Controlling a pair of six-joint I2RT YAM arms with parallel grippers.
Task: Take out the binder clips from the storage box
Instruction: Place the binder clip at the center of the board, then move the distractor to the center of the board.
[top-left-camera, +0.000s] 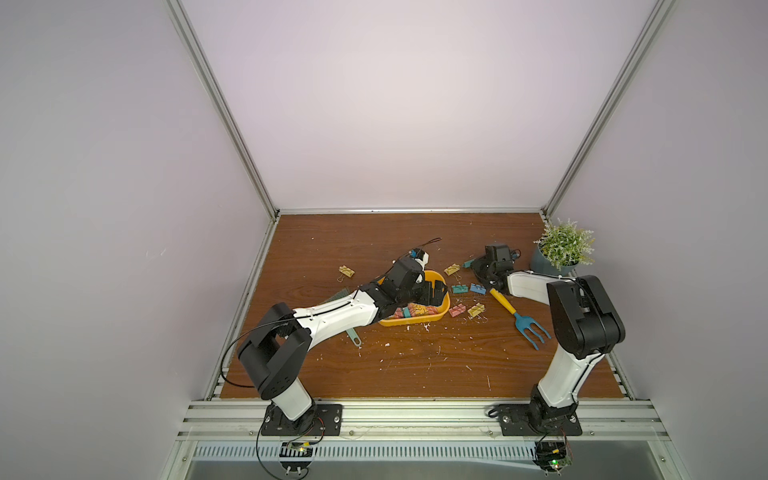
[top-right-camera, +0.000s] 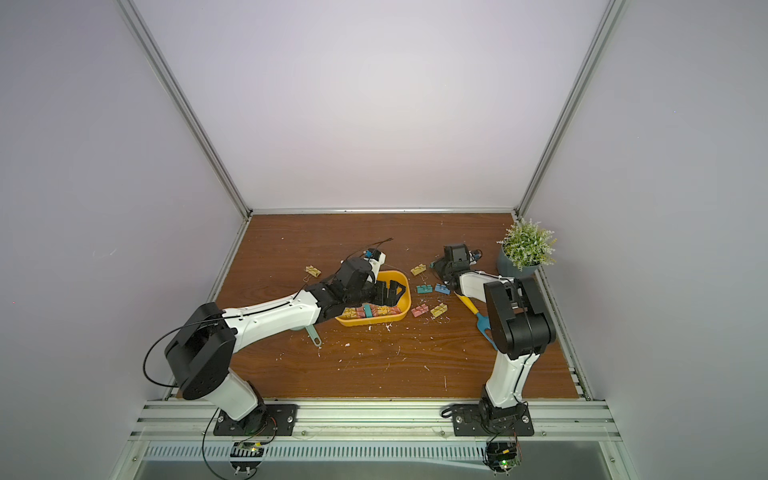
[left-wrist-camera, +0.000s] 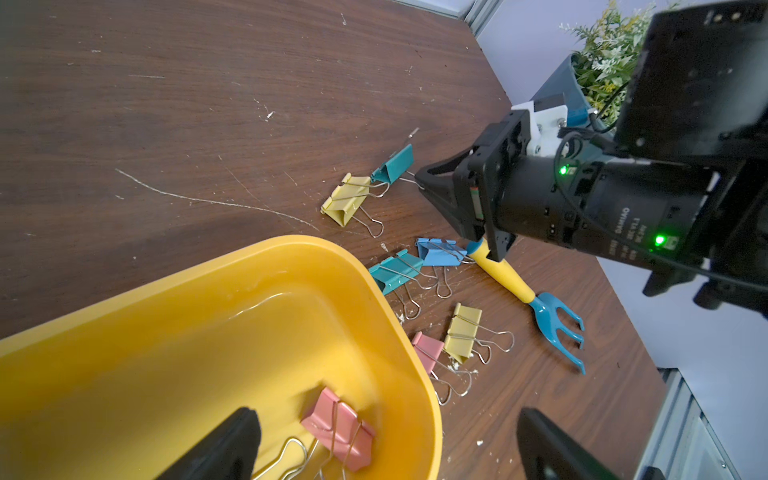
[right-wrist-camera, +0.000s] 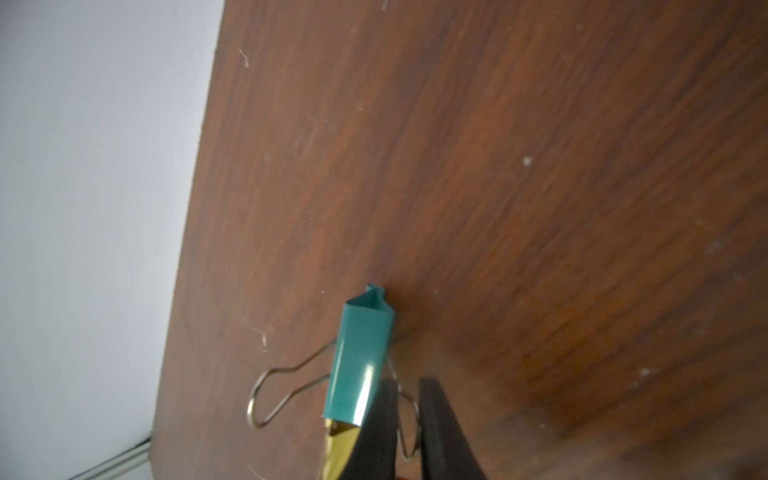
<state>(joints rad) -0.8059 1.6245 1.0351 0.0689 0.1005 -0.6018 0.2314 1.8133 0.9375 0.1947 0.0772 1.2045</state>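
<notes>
Left claw (top-left-camera: 436, 292) hanging wide open over the storage box (top-left-camera: 411, 322), with binder clips (top-left-camera: 456, 310) lying inside it and out on the bench (top-left-camera: 374, 374).
The storage box is showing as a shallow, glossy yellow tub with rounded corners and a rolled rim, sitting mid-bench; the binder clips are small pastel fold-backs with thin wire handles. Both top views are showing seven clips out on the wood (three yellow, two teal, one blue, one pink): six are clustering toward the right arm and a lone yellow clip (top-left-camera: 346, 272) is lying apart on the other side. Those in the box are hiding partly under the left arm, uncountable. The left wrist view is showing a pink clip (left-wrist-camera: 336, 428) lying inside the box near its wall. Only the right wrist view is showing the right claw (right-wrist-camera: 408, 386) with its jaws standing slightly apart, a teal clip (right-wrist-camera: 361, 361) lying with its wire handle in the gap.
</notes>
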